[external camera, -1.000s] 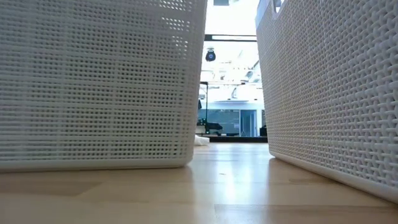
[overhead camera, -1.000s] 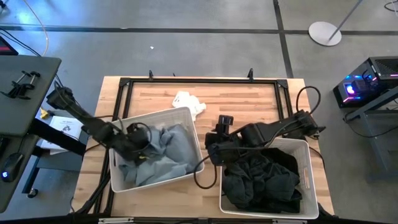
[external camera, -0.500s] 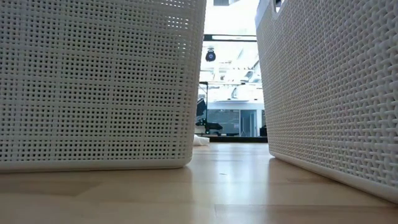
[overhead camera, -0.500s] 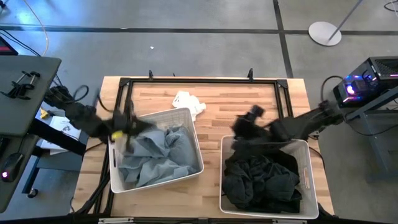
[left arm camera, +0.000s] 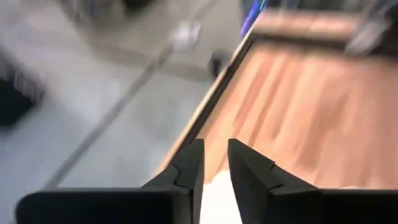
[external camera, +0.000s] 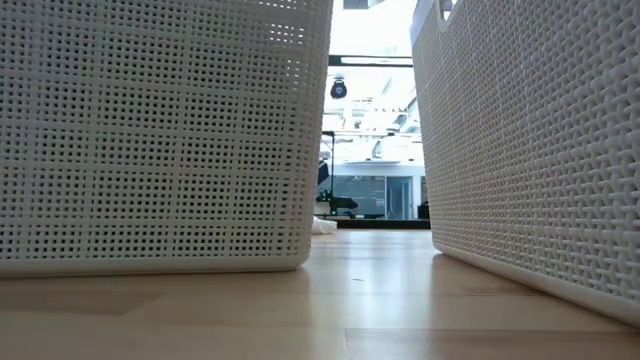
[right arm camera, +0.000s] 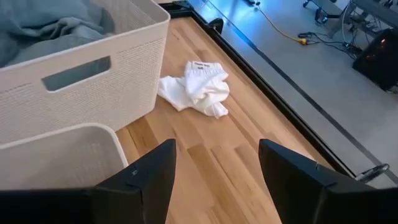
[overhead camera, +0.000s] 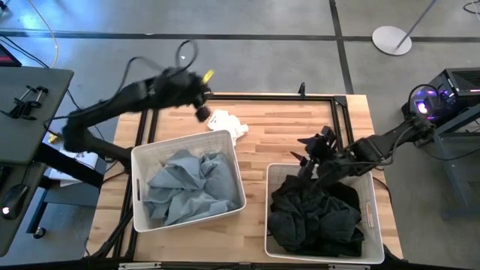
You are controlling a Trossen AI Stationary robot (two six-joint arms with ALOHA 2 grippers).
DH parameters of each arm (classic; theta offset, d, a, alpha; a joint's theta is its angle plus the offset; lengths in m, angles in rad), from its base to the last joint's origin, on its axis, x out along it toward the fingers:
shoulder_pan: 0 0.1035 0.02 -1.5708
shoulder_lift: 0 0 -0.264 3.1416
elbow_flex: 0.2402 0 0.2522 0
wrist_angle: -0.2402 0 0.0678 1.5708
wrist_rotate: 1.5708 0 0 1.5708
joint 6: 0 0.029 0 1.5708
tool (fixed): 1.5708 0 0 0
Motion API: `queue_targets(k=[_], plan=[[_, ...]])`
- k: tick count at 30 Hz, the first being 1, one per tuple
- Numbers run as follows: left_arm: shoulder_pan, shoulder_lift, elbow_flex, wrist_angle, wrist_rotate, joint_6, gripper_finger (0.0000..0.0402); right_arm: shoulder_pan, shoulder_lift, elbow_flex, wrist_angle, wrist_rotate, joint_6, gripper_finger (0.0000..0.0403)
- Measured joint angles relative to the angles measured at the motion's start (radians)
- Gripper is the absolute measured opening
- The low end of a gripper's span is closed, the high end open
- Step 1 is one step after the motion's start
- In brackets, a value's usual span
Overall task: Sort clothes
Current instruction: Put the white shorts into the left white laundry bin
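Note:
A white garment (overhead camera: 227, 124) lies crumpled on the wood near the table's far edge; it also shows in the right wrist view (right arm camera: 196, 87). My left gripper (overhead camera: 204, 112) hangs just left of it, its fingers (left arm camera: 213, 165) almost together with white showing below the slit. Pale blue-grey clothes (overhead camera: 184, 187) fill the left white basket (overhead camera: 225, 135). Black and charcoal clothes (overhead camera: 315, 217) fill the right white basket (overhead camera: 367, 176). My right gripper (overhead camera: 311, 150) is open and empty above that basket's far rim (right arm camera: 68, 149).
A black metal frame (overhead camera: 247, 97) runs along the table's far and side edges. Bare wood lies between the white garment and the right basket. In the low view the two basket walls (external camera: 150, 130) (external camera: 540, 140) stand close on either side.
My left gripper has risen out of the left basket and swung toward the table's far edge, to beside the white garment; the pale clothes stay in the basket. My right gripper has gone from between the baskets toward the right and far side, over the right basket's far rim.

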Motion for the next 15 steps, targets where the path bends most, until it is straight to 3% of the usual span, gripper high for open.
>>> queue_targets(k=[7, 11, 15], plan=[[0.280, 0.277, 0.081, -0.235, 0.240, -0.052, 0.0113, -0.003, 0.003, -0.003, 0.017, -0.010, -0.007, 0.0220], [0.352, 0.382, 0.082, -0.277, 0.353, -0.009, 0.0129, -0.002, 0.003, -0.003, 0.017, -0.010, -0.010, 0.0220], [0.375, 0.467, 0.082, -0.279, 0.394, -0.006, 0.0132, -0.002, 0.003, -0.003, 0.017, -0.012, -0.009, 0.0220]])
